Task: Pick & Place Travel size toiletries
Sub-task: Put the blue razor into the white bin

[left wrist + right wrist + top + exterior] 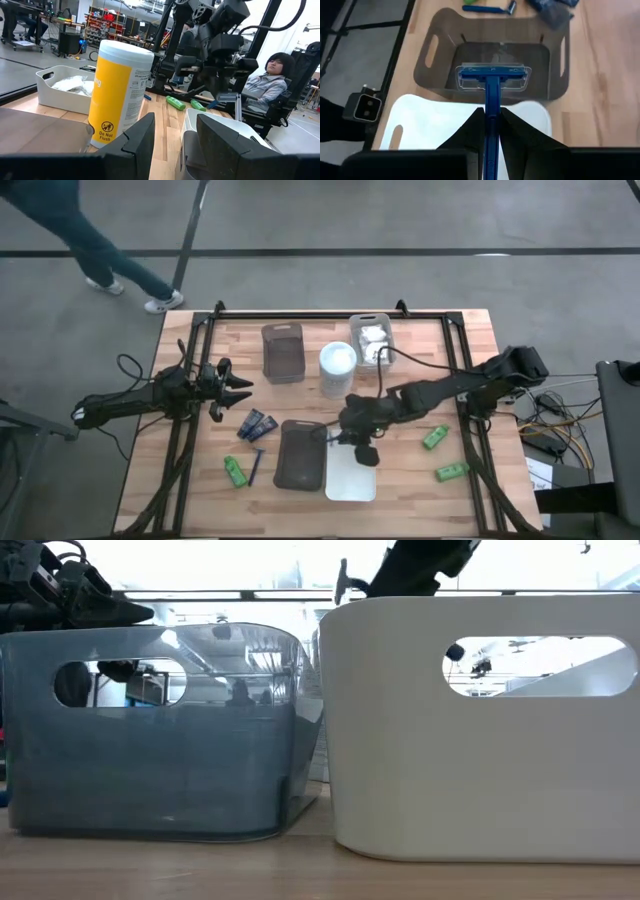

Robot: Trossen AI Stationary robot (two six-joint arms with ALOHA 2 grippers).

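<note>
Two trays under right end effector (490,117) pinching blue razor (492,80), left end effector (175,137) parted, cylinder (121,92) ahead

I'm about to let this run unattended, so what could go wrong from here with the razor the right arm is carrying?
The right gripper pinches the razor only by its thin handle, so it could twist or slip before release. The razor head hangs near the shared edge of the grey tray and the white tray; a drop here might hit a rim or land in the wrong tray. The left gripper waits apart at the table's left, so a collision looks unlikely.
</note>
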